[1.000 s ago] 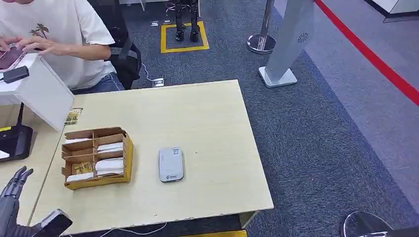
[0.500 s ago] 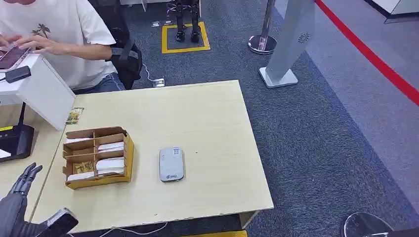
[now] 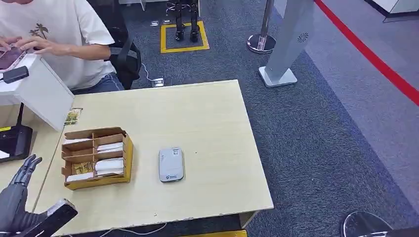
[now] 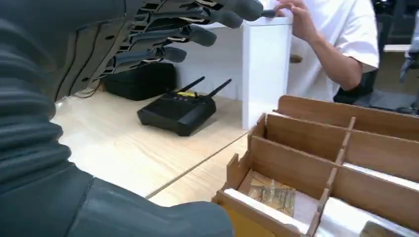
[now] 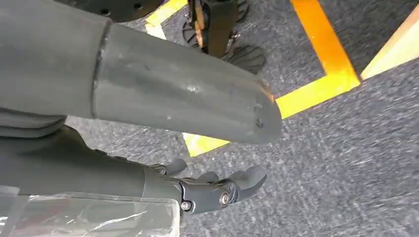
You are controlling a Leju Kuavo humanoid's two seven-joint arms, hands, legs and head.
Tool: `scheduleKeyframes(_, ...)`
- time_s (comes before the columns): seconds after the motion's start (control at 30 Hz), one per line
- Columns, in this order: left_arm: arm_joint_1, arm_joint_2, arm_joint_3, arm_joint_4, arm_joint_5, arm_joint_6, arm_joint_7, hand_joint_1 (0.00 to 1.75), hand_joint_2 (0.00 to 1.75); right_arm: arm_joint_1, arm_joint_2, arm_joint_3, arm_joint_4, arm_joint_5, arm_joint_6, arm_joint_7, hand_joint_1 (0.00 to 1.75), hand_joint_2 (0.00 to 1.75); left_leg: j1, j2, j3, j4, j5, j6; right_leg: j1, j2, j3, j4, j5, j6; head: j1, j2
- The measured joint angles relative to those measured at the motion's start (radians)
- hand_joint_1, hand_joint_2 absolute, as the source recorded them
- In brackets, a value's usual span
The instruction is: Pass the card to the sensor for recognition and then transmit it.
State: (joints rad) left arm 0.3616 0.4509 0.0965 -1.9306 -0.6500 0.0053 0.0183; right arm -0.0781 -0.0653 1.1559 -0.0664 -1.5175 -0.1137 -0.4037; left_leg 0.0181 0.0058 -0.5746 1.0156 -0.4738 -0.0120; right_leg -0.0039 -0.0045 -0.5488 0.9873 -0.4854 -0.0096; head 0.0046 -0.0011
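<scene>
**Left hand open beside card box; right hand hanging over carpet**

Surface (image 3: 197, 113): pale wood top, blue-grey carpet (image 3: 321, 133) to its right and beyond it. A second pale top adjoins it on the left.

Person (image 3: 64, 34): seated at the far left corner in a white T-shirt, both hands over a white box-shaped stand (image 3: 42, 91).

Wooden divider box (image 3: 96, 157): sits on the left part of the surface, split into compartments. White cards (image 3: 109, 165) lie in several of them; one near-left compartment holds a card with a yellowish print (image 4: 272, 195). No card is in either hand.

Black router (image 4: 177, 112): two antennas, on the adjoining top, left of the box and near the white stand.

Sensor (image 3: 171, 164): flat grey-white device, lying on the surface just right of the divider box, apart from it.

Left hand (image 3: 20, 195): at the near left corner, left of the box, not touching it. Fingers (image 4: 183, 32) spread and extended, gripping nothing.

Right hand (image 5: 212, 190): hangs above carpet with a yellow floor line (image 5: 316, 84). Fingers loosely curled, parted, nothing in them.
</scene>
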Motion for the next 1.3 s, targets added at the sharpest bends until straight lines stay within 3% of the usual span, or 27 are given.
scheduleKeyframes(0.13,0.064,-0.055,0.032,-0.006,-0.008,0.018,-0.009,0.00,1.75,0.006,0.005,0.015,0.003,0.002,0.003,0.009,0.00,0.00,0.000,0.000,0.000,0.000,0.000,0.000,0.000,0.000,0.000,0.000,0.000,0.000,0.000,0.000)
scheduleKeyframes(0.33,0.099,-0.114,0.090,-0.019,-0.005,-0.003,-0.046,0.00,1.75,0.003,0.005,0.024,0.015,-0.001,0.004,-0.038,0.00,0.00,0.000,0.000,0.000,0.000,0.000,0.000,0.000,-0.001,0.000,0.000,0.000,0.000,0.000,0.000)
scheduleKeyframes(0.83,0.046,-0.109,0.130,-0.023,-0.007,-0.047,-0.055,0.00,1.75,-0.004,0.005,0.022,0.018,-0.001,-0.005,-0.055,0.00,0.00,0.000,-0.001,0.000,0.000,0.000,0.000,0.000,-0.001,0.000,0.000,0.000,0.000,0.000,0.000)
scheduleKeyframes(1.0,0.038,-0.096,0.137,-0.020,-0.010,-0.051,-0.055,0.00,1.75,-0.002,0.003,0.016,0.021,-0.001,-0.026,-0.009,0.00,0.00,0.000,-0.001,0.000,0.000,0.000,0.000,0.000,-0.001,0.000,0.000,0.000,0.000,0.000,0.000)
scheduleKeyframes(1.3,0.088,-0.155,0.131,-0.021,-0.068,-0.036,-0.053,0.00,1.75,0.000,0.003,0.019,0.021,-0.001,-0.019,0.005,0.00,0.00,0.000,-0.001,0.000,0.000,0.000,0.001,0.000,-0.001,0.000,0.000,0.000,0.000,0.000,0.000)
